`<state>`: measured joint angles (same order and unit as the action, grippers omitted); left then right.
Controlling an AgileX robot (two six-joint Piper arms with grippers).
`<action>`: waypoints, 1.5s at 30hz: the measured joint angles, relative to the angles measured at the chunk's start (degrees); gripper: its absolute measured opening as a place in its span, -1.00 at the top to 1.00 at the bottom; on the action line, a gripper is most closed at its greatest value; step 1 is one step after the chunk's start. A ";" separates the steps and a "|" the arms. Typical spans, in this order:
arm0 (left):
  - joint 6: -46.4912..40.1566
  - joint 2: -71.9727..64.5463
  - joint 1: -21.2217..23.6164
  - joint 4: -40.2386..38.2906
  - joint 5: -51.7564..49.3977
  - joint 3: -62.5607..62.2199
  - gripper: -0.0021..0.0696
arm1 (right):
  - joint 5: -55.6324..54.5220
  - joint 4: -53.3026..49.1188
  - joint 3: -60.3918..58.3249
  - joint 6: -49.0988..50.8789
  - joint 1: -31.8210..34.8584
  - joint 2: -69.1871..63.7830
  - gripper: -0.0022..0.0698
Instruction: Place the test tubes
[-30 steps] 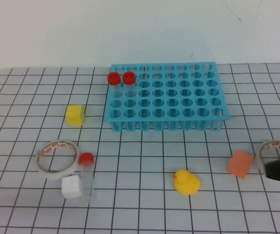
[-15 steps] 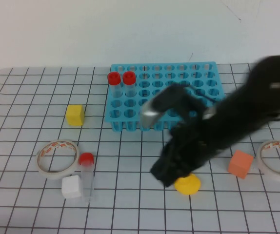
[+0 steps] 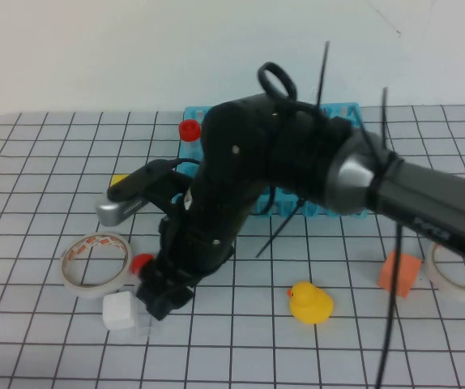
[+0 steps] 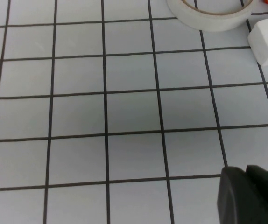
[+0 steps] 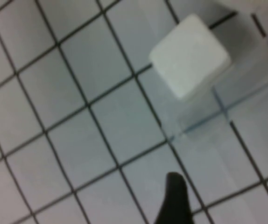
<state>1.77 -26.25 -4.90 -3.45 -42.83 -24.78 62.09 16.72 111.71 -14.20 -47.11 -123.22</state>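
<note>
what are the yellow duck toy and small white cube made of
Yellow duck toy: probably rubber or soft plastic, smooth, glossy. Small white cube: matte, maybe foam or plastic; unclear. Right gripper hovers beside it; left gripper over grid mat.

Right gripper (image 3: 158, 301) over the lying test tube (image 3: 142, 263) — tape roll (image 3: 95, 261) at its ten o'clock, rubber duck (image 3: 309, 302) at three; left gripper (image 4: 253, 196) near that roll.

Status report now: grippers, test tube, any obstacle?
Left gripper shut, low near tape roll. Right gripper over lying test tube, robot's left side. White cube close beside tube.
</note>
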 joint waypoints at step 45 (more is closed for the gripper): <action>0.00 0.00 0.00 -1.25 0.66 0.03 0.95 | -5.94 -15.94 5.82 11.54 -4.64 -8.75 -0.51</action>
<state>1.77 -26.25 -4.90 -4.70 -42.16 -24.74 56.14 0.77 117.53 -2.66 -51.75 -131.97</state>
